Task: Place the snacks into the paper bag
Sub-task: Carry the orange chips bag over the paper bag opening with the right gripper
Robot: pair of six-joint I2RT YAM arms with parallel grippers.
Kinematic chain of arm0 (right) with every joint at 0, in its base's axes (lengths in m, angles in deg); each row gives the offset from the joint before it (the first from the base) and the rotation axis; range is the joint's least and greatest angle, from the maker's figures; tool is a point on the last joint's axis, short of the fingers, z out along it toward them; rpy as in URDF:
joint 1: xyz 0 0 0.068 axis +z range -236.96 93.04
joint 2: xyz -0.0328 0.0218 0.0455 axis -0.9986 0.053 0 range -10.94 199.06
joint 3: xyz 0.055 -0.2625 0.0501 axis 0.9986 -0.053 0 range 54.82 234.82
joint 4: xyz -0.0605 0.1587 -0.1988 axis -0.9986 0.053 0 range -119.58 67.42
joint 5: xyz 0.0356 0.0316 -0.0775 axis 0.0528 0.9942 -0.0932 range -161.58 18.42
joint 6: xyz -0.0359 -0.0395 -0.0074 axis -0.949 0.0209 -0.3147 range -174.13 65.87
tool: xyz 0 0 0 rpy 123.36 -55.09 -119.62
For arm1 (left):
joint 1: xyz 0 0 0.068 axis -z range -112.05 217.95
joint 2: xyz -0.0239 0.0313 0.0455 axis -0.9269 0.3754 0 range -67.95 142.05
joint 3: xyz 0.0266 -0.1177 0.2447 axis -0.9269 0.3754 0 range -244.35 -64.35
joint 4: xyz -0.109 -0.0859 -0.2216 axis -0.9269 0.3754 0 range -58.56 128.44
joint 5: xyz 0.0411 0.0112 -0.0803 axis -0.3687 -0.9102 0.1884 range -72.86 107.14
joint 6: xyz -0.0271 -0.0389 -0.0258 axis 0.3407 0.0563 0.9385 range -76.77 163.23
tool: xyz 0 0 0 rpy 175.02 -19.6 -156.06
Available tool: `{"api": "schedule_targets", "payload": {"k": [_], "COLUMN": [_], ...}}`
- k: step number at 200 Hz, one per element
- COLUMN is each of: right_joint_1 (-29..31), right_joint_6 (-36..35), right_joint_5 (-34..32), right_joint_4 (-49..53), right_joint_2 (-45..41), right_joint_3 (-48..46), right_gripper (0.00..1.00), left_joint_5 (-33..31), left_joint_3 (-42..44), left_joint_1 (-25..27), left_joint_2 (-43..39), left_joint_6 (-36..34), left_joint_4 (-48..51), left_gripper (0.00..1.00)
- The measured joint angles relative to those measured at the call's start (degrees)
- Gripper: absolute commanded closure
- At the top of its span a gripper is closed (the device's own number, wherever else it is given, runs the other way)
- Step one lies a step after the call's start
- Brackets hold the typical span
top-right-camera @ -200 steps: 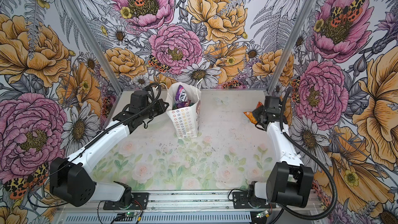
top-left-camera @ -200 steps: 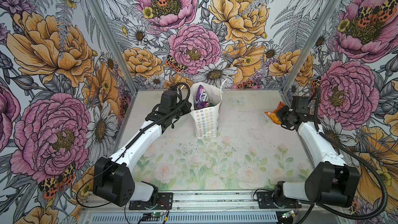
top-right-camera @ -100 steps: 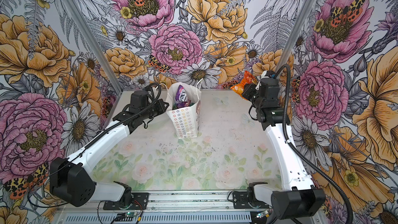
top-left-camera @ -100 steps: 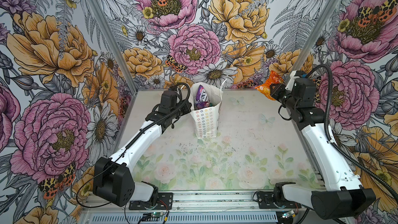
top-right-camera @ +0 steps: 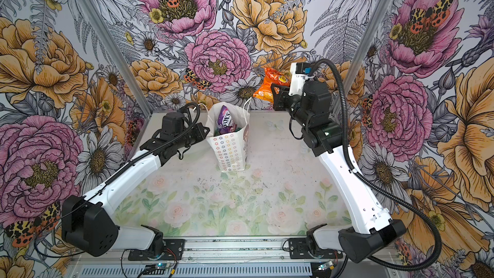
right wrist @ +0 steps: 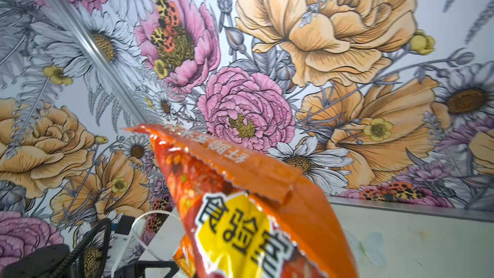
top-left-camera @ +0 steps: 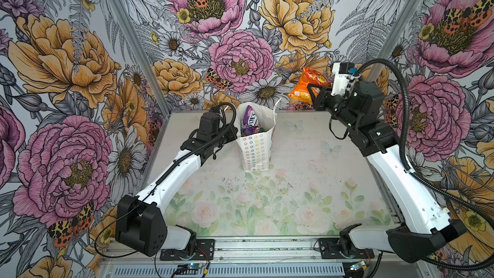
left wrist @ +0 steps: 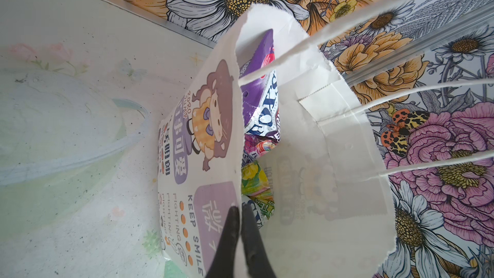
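Chip packet [top-left-camera: 303, 82] sits pinched in the right gripper [top-left-camera: 312, 89]; release only with the paper bag [top-left-camera: 256, 151] directly below it. Left gripper [left wrist: 239, 211] clamps the bag's rim.

Pale floral-print table [top-left-camera: 307, 156]; white paper bag [top-left-camera: 257, 151] stands upright near back edge.

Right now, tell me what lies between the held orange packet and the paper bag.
Nothing but air between orange packet and paper bag, in both top views.
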Motion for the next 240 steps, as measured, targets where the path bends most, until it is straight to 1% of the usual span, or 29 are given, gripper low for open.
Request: {"api": "schedule_targets", "payload": {"k": [24, 50, 98, 184, 240], "right_joint_1": [5.5, 9.9, 14.9, 15.5, 15.4], "right_joint_6": [-3.1, -5.5, -9.3, -10.9, -12.7], "right_joint_5": [0.3, 0.3, 0.8, 1.4, 1.4], "right_joint_4": [-0.5, -0.9, -1.3, -1.5, -1.4], "right_joint_2": [4.0, 7.8, 12.8, 20.7, 23.2], "right_joint_3": [3.6, 6.6, 10.1, 11.3, 11.3], "right_gripper": [1.0, 1.0, 1.0, 1.0, 1.0], "left_joint_5": [0.0, -0.1, -0.1, -0.1, -0.1], "left_joint_3": [0.0, 0.0, 0.0, 0.0, 0.0], "left_joint_1": [0.0, 0.0, 0.0, 0.0, 0.0], "left_joint_2": [0.0, 0.0, 0.0, 0.0, -0.1], "left_joint_6": [0.0, 0.0, 0.0, 0.0, 0.0], "left_joint_4": [0.0, 0.0, 0.0, 0.0, 0.0], "left_gripper": [1.0, 1.0, 1.0, 1.0, 1.0]}}
